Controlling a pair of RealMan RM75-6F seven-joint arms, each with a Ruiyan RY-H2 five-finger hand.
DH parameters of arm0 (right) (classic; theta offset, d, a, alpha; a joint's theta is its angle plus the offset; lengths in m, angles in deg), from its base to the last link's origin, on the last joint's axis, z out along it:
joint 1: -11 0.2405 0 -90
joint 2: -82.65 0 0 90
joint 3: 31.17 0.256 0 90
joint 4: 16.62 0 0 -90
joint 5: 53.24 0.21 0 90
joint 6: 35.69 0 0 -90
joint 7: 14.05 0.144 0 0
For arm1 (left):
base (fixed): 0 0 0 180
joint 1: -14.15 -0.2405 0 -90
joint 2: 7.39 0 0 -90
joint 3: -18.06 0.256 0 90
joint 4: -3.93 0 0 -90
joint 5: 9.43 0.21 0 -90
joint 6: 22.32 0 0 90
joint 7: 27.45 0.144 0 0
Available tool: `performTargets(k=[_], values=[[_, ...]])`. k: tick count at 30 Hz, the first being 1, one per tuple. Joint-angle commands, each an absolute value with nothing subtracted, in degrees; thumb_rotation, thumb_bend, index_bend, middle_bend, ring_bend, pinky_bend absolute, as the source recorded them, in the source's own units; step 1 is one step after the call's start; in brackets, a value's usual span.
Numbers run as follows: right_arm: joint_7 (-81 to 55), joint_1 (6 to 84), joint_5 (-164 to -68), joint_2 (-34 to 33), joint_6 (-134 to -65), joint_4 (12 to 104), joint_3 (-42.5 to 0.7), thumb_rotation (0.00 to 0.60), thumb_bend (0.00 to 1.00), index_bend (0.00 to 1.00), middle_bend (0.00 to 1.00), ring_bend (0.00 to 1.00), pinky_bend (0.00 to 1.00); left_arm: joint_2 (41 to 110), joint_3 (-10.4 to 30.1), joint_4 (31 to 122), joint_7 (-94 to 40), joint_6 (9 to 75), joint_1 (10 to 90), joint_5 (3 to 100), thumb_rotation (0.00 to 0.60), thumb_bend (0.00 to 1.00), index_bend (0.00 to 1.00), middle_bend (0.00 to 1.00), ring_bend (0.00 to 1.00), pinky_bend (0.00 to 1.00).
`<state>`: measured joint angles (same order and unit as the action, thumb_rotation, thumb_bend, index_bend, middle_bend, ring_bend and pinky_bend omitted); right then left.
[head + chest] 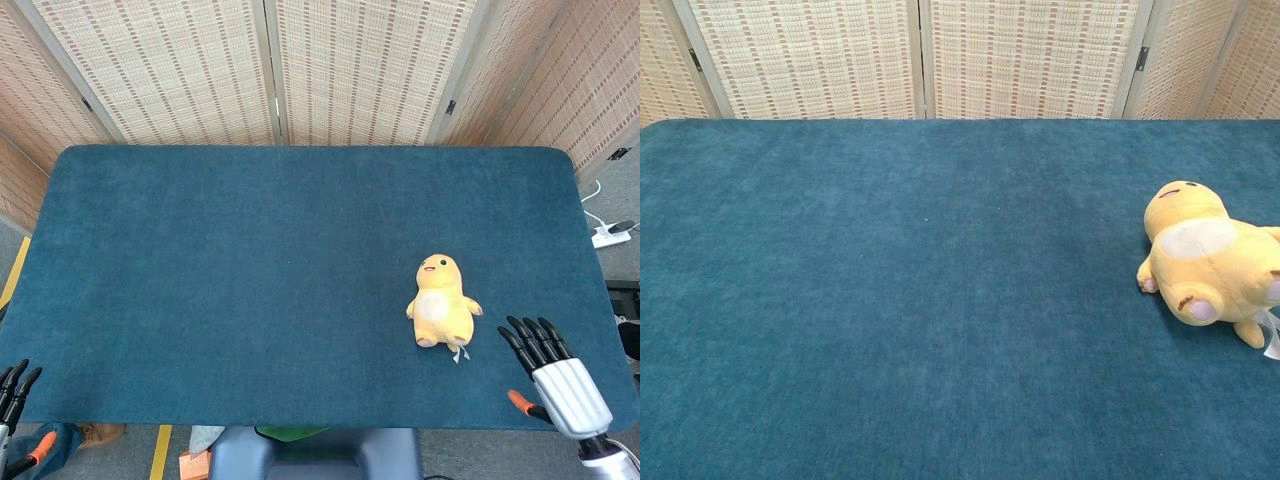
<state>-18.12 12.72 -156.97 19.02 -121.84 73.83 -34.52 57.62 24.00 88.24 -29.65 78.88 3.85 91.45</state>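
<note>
A yellow plush duck (pixel 441 303) lies on its back on the blue table (pixel 250 270), right of centre; the chest view shows the same duck (pixel 1207 262) at its right edge. My right hand (pixel 552 378) hovers over the table's front right corner, just right of the duck, fingers straight and apart, holding nothing. The dark fingers and orange thumb of my left hand (pixel 12 393) show at the lower left, off the table's front left corner, spread and empty. Neither hand appears in the chest view.
Woven folding screens (pixel 360 70) stand behind the table. A white power strip (pixel 610 236) lies on the floor at the right. A dark chair back (pixel 315 452) sits below the table's front edge.
</note>
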Motion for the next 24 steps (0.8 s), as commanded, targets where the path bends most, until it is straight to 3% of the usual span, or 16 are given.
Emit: performTargets(k=[1, 6, 14, 15, 16, 18, 21, 24], values=[[-26.44, 19.50, -150.76, 15.86, -110.14, 78.51, -30.54, 0.600, 0.13, 0.00, 0.00, 0.00, 0.00, 57.50, 23.89, 88.50, -30.08, 77.93, 4.10, 90.47, 0.600, 0.24, 0.00, 0.00, 0.00, 0.18], [-32.52, 24.96, -142.92, 11.34, -100.66, 78.25, -27.19, 0.600, 0.13, 0.00, 0.00, 0.00, 0.00, 57.01, 23.51, 89.03, -30.92, 76.24, 4.55, 88.41, 0.600, 0.24, 0.00, 0.00, 0.00, 0.18], [-39.26, 29.37, -132.68, 5.37, -93.91, 73.59, -24.98, 0.600, 0.15, 0.00, 0.01, 0.00, 0.02, 56.46, 22.97, 89.40, -32.05, 73.89, 5.55, 86.35, 0.600, 0.24, 0.00, 0.00, 0.00, 0.18], [-39.97, 29.68, -132.85, 4.34, -94.80, 72.42, -24.73, 0.600, 0.17, 0.00, 0.10, 0.05, 0.12, 56.37, 22.89, 89.49, -32.13, 73.47, 5.71, 86.00, 0.600, 0.24, 0.00, 0.00, 0.00, 0.18], [-39.99, 29.69, -133.17, 3.27, -95.95, 71.27, -24.56, 0.600, 0.20, 0.05, 0.25, 0.17, 0.27, 56.31, 22.84, 89.58, -32.21, 73.18, 5.83, 85.76, 0.600, 0.24, 0.00, 0.00, 0.00, 0.18], [-38.72, 29.59, -134.18, 1.29, -97.77, 68.90, -24.84, 0.600, 0.28, 0.33, 0.67, 0.56, 0.67, 56.15, 22.71, 89.76, -32.36, 72.65, 6.03, 85.24, 0.600, 0.24, 0.00, 0.00, 0.00, 0.18], [-36.91, 29.60, -137.02, -1.08, -100.84, 64.98, -25.49, 0.600, 0.40, 0.59, 0.81, 0.72, 0.85, 56.16, 22.45, 89.83, -32.48, 72.37, 6.30, 84.88, 0.600, 0.24, 0.00, 0.00, 0.00, 0.18], [-33.87, 30.25, -140.25, -2.78, -103.32, 62.56, -25.92, 0.600, 0.53, 0.71, 0.87, 0.81, 0.95, 56.29, 22.32, 89.87, -32.58, 72.17, 6.38, 84.49, 0.600, 0.25, 0.00, 0.00, 0.00, 0.18]])
